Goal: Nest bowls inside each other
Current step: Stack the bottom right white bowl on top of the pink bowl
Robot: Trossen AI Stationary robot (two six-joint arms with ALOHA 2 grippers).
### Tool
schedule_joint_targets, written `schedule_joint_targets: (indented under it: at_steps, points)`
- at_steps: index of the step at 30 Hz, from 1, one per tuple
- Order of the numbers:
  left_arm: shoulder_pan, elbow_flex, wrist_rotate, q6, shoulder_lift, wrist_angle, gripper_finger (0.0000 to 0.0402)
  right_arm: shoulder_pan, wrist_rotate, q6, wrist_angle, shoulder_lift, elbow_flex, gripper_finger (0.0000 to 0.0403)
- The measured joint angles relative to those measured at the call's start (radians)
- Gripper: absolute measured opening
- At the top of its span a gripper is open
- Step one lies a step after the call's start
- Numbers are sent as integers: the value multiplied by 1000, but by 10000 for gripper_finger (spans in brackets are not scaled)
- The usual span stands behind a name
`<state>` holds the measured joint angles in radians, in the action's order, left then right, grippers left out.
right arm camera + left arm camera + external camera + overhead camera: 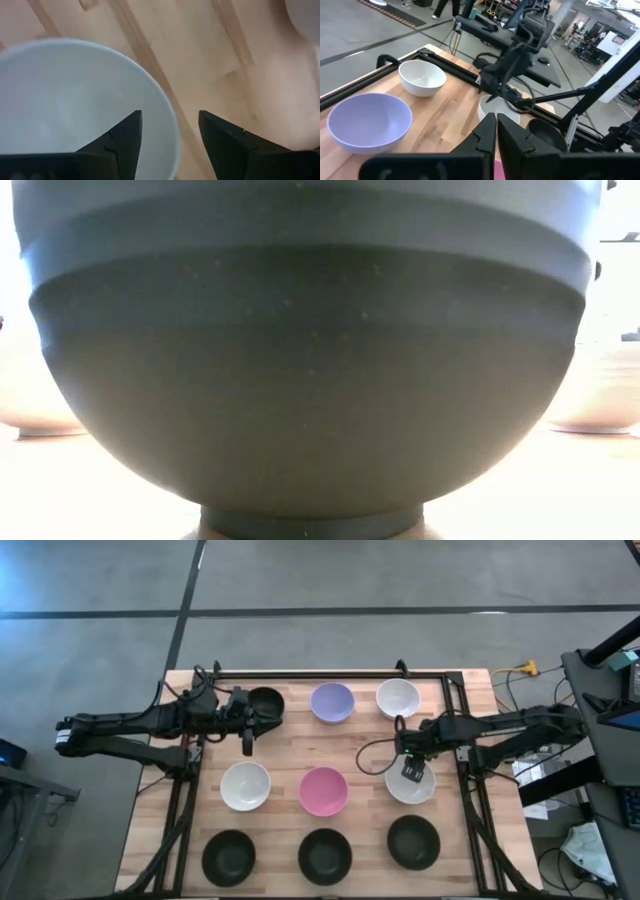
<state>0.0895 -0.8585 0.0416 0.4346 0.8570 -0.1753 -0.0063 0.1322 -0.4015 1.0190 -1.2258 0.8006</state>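
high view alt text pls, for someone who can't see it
Nine bowls sit in three rows on a wooden table. The right gripper hangs open over the rim of a white bowl in the middle row. The left gripper is shut beside the black bowl in the far row.

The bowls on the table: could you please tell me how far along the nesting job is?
Nothing is nested yet: all nine bowls sit apart in a three-by-three grid. In hand: the right gripper, fingers open, straddles the rim of the white bowl in the middle row. The left gripper, fingers shut and empty, waits beside the far-left black bowl. All stacking remains.
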Motion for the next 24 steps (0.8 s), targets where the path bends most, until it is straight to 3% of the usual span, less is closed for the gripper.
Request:
schedule_joint_targets:
  at_steps: [6,11,24]
  points:
    - [0,0,-14,1,-8,0,1,-39,-58,230,-7,-55,11,191]
    - [0,0,-14,2,-20,1,1,-55,-128,323,-11,-84,11,173]
    - [0,0,-14,3,-20,2,1,-67,-174,359,-16,-123,11,16]
